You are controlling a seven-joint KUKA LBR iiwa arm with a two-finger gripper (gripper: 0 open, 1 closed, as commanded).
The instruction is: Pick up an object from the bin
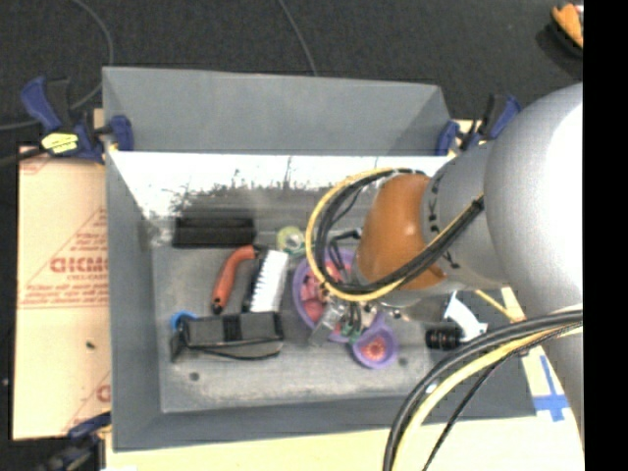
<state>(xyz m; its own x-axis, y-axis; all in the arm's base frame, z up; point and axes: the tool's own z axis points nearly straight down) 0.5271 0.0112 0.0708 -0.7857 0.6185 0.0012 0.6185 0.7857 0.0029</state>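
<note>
The metal bin (285,386) looks matt and scuffed, the orange cover (392,226) glossy

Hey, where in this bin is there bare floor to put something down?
Bare floor runs along the front wall, below the black tool. A smaller patch lies left of the orange-handled brush, below the black bar. The middle, around the purple pieces, is crowded.

Dark, perhaps carpeted floor (186,13) with thin loose cables (287,18)

A purple disc (304,297) with a pink centre lies flat right of the bin's (294,391) middle; a smaller purple knob (375,348) sits nearer the front edge.
</note>
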